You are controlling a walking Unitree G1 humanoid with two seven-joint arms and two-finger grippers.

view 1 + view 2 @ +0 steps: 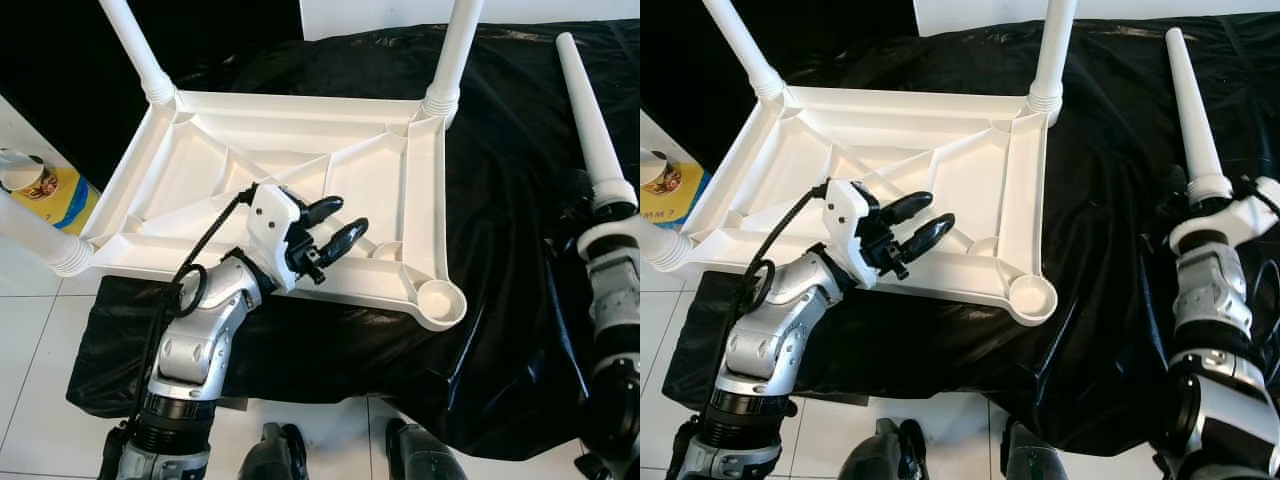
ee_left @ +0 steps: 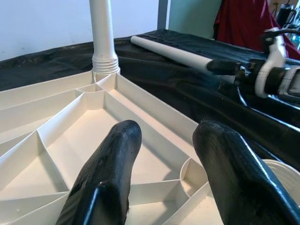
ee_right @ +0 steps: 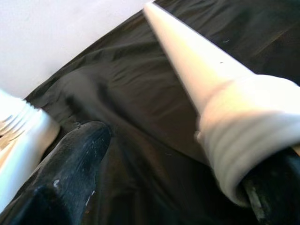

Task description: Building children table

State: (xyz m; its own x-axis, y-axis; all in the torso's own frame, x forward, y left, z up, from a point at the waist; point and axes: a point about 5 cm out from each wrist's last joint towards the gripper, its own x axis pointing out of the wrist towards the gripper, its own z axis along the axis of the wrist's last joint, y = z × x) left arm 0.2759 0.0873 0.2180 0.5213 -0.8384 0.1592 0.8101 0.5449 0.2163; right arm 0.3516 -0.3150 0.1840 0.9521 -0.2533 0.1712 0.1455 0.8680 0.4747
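Left eye view | near: left gripper (image 1: 330, 232) fingers spread, empty, hovering over near rim of upside-down white plastic ribbed tabletop (image 1: 300, 165), likely to steady it | empty round corner socket (image 1: 441, 299) awaits last leg | right gripper (image 1: 1200, 185) open at loose white tapered plastic leg (image 1: 1190, 105), lying on black plastic sheet (image 1: 500, 180) | far: three legs already fitted

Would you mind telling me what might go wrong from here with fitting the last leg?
1. The loose white tapered plastic leg sits at the right gripper, beside one finger; it may slip.
2. The empty round corner socket overhangs the crumpled black sheet, so the upturned white tabletop may shift; the open left gripper hovers unbraced.
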